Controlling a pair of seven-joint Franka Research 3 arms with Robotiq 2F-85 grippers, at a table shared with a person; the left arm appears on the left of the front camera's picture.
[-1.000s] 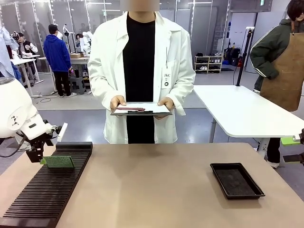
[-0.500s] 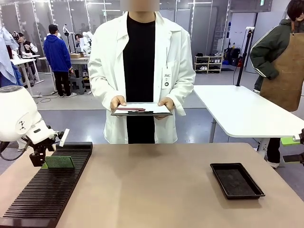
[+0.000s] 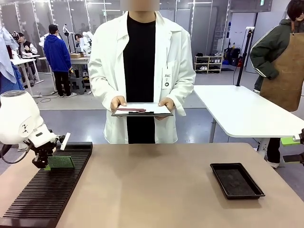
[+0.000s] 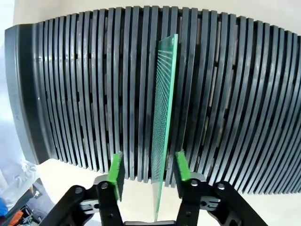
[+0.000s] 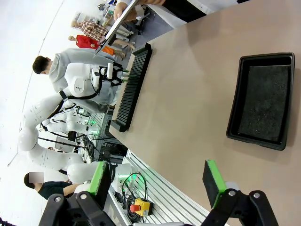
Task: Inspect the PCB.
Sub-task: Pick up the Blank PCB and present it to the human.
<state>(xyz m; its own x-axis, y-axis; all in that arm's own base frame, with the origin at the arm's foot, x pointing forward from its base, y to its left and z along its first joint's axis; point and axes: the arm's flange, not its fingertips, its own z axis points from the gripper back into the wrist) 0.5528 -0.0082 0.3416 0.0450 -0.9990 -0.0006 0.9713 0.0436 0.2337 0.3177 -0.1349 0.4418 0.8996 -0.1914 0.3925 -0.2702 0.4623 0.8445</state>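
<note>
PCB (image 4: 164, 108): stands on edge in a slot near the far end of the rack (image 3: 42, 194), between the left claw's pads.
Left claw (image 4: 148, 162): spread, one green pad on each side of the PCB; a gap shows on both sides, and the board is nearer one pad than the other.
Right claw (image 5: 155, 181): spread wide with nothing between the pads, hanging well above the bench (image 3: 152, 190).
Rack: black and slotted, lying along the left side of the bench.
Tray (image 3: 236, 180): black and shallow, on the right side of the bench, well apart from the rack.
Person: stands at the far side in a white coat, both hands holding a clipboard (image 3: 141, 109) with white paper at waist height.
</note>
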